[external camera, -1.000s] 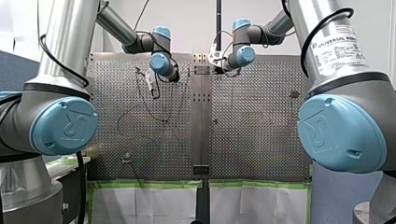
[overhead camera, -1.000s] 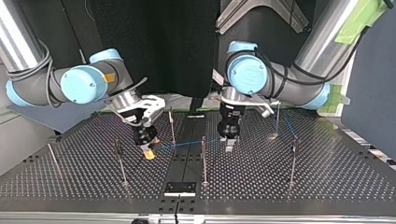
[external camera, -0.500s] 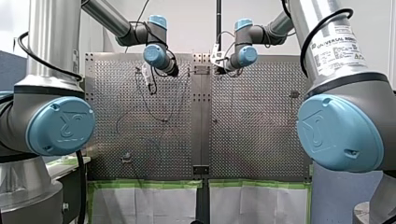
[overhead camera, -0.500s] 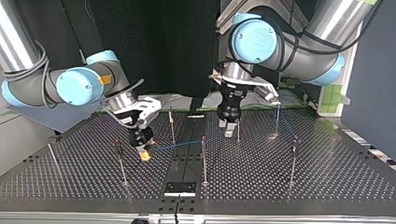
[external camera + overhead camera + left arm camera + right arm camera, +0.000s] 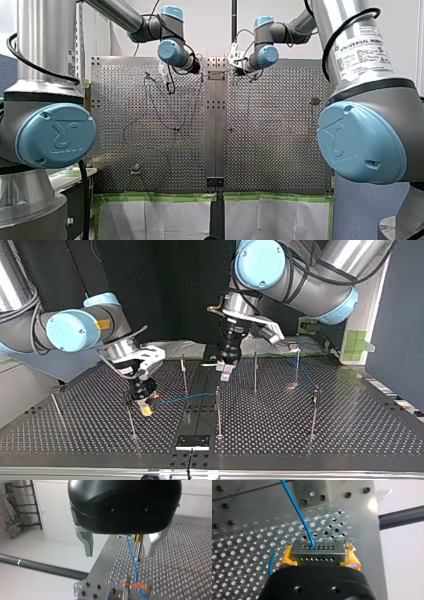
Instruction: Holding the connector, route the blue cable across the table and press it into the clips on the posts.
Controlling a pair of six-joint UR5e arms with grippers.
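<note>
My right gripper [image 5: 319,559] has its yellow pads [image 5: 352,558] shut on a grey connector [image 5: 317,551], low over the plate. The blue cable [image 5: 297,510] leaves the connector's top. In the top view that gripper [image 5: 146,410] hangs at the left beside a thin post [image 5: 130,417]. From it the blue cable [image 5: 182,398] runs to the middle post [image 5: 218,410], then on toward the far right posts. My left gripper [image 5: 118,552] is open, with nothing between its metal fingers [image 5: 87,543]. It hovers above the cable [image 5: 132,560] and an orange-clipped post [image 5: 127,583], at the top view's back middle [image 5: 225,372].
Several thin posts stand on the perforated table [image 5: 300,440], among them posts at the back [image 5: 255,372] and at the right [image 5: 313,412]. A black plate [image 5: 192,441] sits at the table's near edge. Both upper arms fill the front view's sides [image 5: 55,135].
My left gripper has lifted and swung toward the top view's left and back. My right gripper has carried the connector further to that view's left and nearer the camera.
</note>
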